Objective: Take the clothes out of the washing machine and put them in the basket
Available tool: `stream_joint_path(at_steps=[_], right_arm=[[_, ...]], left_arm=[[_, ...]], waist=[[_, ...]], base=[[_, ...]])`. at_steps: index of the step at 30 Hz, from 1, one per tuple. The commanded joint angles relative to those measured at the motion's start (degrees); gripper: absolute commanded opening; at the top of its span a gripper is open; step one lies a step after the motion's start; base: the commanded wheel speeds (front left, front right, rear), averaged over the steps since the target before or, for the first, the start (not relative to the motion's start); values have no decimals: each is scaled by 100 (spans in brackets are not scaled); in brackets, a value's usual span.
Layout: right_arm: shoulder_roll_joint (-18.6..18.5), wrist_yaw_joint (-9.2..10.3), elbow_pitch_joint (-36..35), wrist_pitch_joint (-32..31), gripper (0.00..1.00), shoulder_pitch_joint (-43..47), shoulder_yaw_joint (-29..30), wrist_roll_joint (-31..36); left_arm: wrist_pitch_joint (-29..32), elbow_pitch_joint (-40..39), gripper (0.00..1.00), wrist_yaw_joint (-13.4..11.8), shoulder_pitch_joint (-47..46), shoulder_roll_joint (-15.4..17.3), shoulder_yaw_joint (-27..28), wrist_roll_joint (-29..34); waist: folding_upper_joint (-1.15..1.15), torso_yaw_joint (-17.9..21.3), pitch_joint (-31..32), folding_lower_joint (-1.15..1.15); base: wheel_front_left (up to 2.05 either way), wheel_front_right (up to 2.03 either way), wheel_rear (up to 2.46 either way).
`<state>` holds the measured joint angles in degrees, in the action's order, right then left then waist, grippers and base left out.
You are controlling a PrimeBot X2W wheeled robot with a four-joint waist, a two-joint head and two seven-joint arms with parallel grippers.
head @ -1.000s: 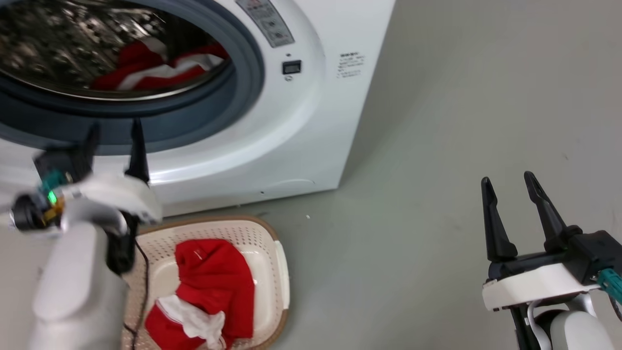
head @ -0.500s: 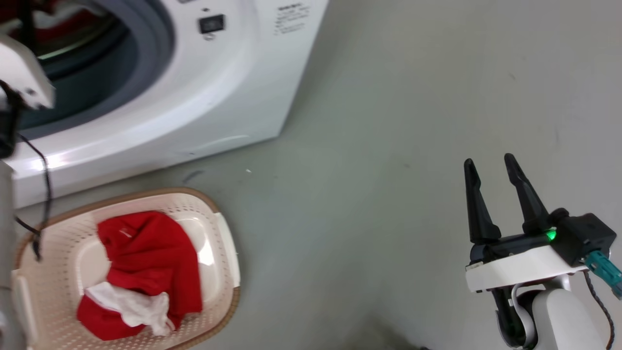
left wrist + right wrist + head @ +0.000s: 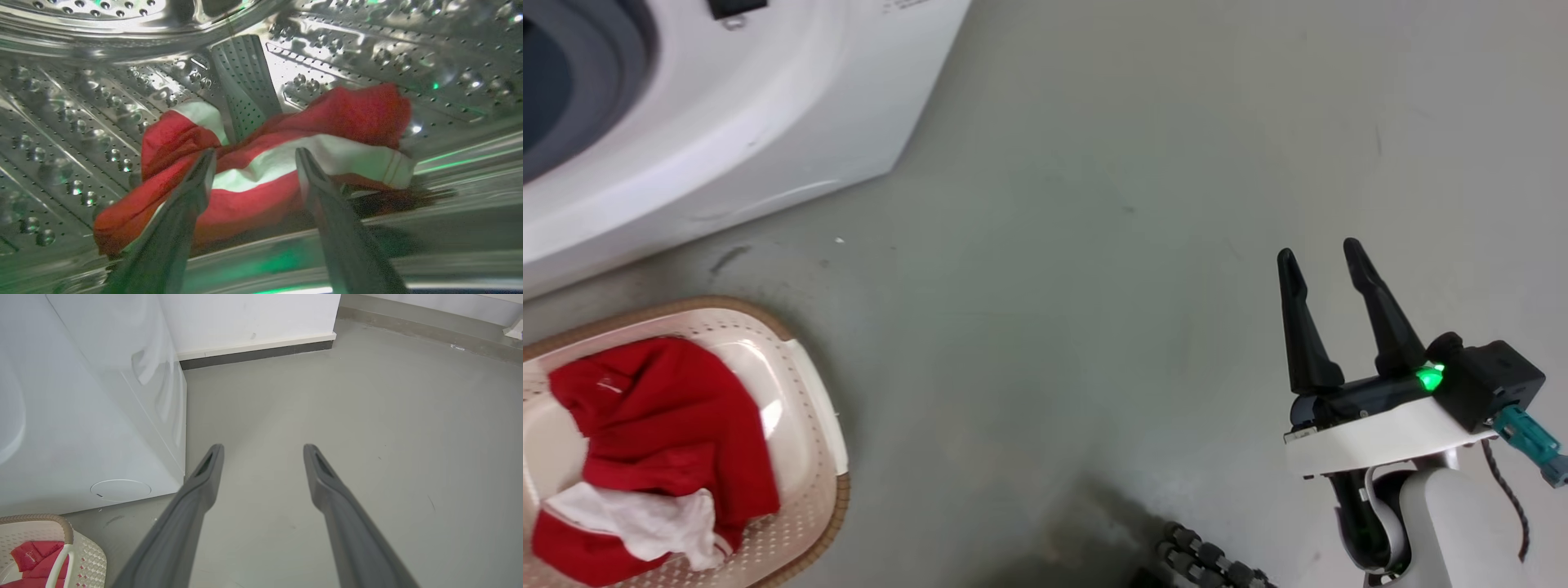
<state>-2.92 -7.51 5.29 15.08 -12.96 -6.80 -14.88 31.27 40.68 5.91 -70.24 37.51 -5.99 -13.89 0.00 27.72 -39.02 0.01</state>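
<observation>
The white washing machine (image 3: 727,106) fills the head view's top left. Inside its perforated steel drum (image 3: 81,102), the left wrist view shows a red garment with a white band (image 3: 261,163) draped over a drum paddle. My left gripper (image 3: 254,155) is open just in front of this garment, fingers either side of its middle, nothing between them. The cream basket (image 3: 800,408) with brown rim sits on the floor at lower left, holding a red and white garment (image 3: 654,441). My right gripper (image 3: 1323,257) hangs open and empty over bare floor at the right.
Grey floor (image 3: 1094,245) stretches right of the machine. A white wall with dark skirting (image 3: 257,351) stands beyond the machine's side panel (image 3: 102,416). A black ribbed cable (image 3: 1209,559) lies at the bottom edge near my right arm.
The head camera has swung right and down, so machine and basket slid left in the picture and my left arm left it. My right gripper stays open.
</observation>
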Motion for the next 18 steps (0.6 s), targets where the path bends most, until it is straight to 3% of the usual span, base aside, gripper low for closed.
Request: stream_joint_path(at_steps=[1,8,18], right_arm=[[7,4,-28,10,100,-63,-30,-36],[6,4,-3,10,100,-31,-123,-137],[6,4,8,11,100,-64,-232,-220]], left_arm=[[222,6,100,7,-101,107,-54,46],[1271,-197,100,34,-269,451,-157,46],[2040,-636,100,-139,82,577,-188,-26]], waist=[[0,142,-151,-1],[0,298,-363,-1],[0,450,-495,-1]], base=[[0,0,0],[0,0,0],[0,0,0]])
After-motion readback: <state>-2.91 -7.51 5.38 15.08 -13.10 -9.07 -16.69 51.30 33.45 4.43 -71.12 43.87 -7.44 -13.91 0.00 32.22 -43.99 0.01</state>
